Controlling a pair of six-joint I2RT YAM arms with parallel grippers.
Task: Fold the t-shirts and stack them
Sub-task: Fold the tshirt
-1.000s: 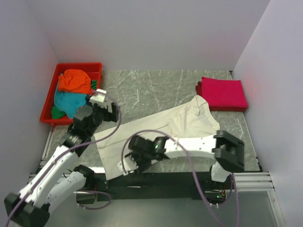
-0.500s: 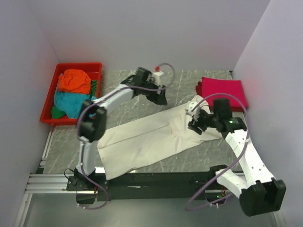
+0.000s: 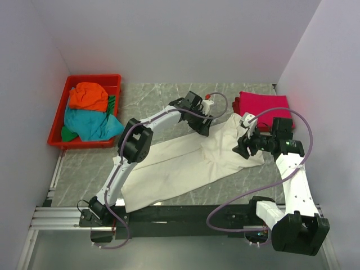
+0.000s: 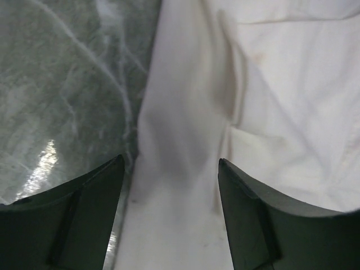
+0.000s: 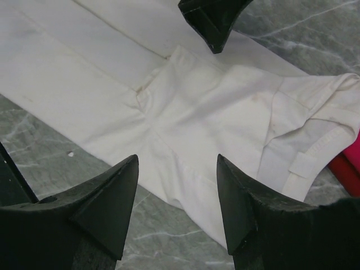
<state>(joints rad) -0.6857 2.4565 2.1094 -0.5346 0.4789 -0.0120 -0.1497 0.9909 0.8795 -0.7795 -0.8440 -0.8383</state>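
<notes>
Folding of cream-white t-shirt on worktop looks underway: left end effector is down at the shirt, closing, and right end effector hovers, both holding nothing. Next likely needs pinching its edge.

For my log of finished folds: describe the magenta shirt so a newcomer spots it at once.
Look to the marble table's far right corner. The magenta-pink t-shirt lies there, folded into a neat block, whereas the cream-white t-shirt beside it lies spread out and the others sit bunched in the red tray.

Cream shirt spread diagonally; magenta shirt folded; orange shirt, teal shirt crumpled.
</notes>
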